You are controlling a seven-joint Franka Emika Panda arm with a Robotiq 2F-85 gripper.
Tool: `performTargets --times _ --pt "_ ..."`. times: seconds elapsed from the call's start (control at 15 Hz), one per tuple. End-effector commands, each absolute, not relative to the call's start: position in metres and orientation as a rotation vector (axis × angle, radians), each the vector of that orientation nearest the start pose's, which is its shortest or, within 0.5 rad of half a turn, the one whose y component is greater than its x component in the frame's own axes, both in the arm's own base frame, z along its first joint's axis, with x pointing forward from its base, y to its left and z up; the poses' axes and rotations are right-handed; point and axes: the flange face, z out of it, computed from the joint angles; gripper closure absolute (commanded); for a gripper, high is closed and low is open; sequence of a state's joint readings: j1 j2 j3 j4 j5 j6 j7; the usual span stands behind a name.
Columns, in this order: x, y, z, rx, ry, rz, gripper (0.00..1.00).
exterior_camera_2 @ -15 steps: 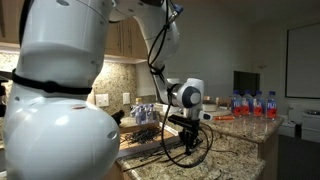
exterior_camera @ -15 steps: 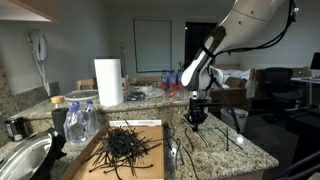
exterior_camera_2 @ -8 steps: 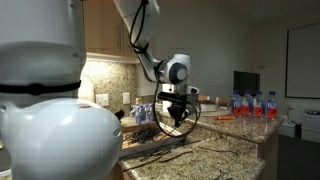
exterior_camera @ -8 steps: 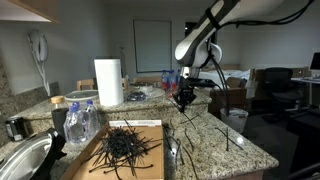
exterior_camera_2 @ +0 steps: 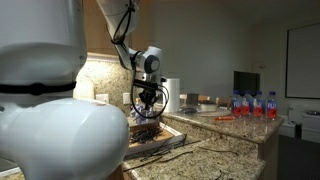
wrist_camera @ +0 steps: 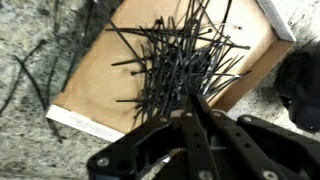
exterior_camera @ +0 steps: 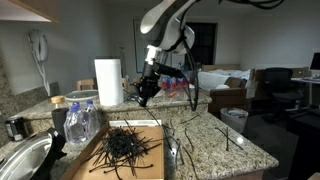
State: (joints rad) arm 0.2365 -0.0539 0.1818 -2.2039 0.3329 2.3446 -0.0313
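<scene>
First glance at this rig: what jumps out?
A tangled pile of black zip ties in a shallow cardboard box dominates the near end of the granite counter. The gripper hangs just above it, jaws shut, with what looks like a nearly straight black strand dangling from it. Behind stands a white paper towel roll.

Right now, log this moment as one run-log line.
gripper: shut | grasp: unclear | position: raised over cardboard box | in box: zip-tie pile
</scene>
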Motion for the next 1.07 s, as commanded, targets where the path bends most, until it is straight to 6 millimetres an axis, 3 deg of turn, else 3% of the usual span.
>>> performTargets --times 0.0,0.27,0.33,0.4,0.53,0.8,1.0 --pt "0.516 0.284 0.4 -2.808 -0.396 -0.117 0.92" --pt "0.541 0.318 0.359 -2.867 -0.343 -0.001 0.92" --pt "0.544 0.323 0.35 -2.886 -0.325 0.028 0.67" --pt "0.547 0.327 0.342 -2.899 -0.308 0.064 0.67" --pt "0.552 0.329 0.333 -2.921 -0.263 0.108 0.57" --pt "0.56 0.312 0.35 -2.946 -0.175 0.064 0.33" --pt "0.553 0.293 0.371 -2.948 -0.143 0.038 0.13"
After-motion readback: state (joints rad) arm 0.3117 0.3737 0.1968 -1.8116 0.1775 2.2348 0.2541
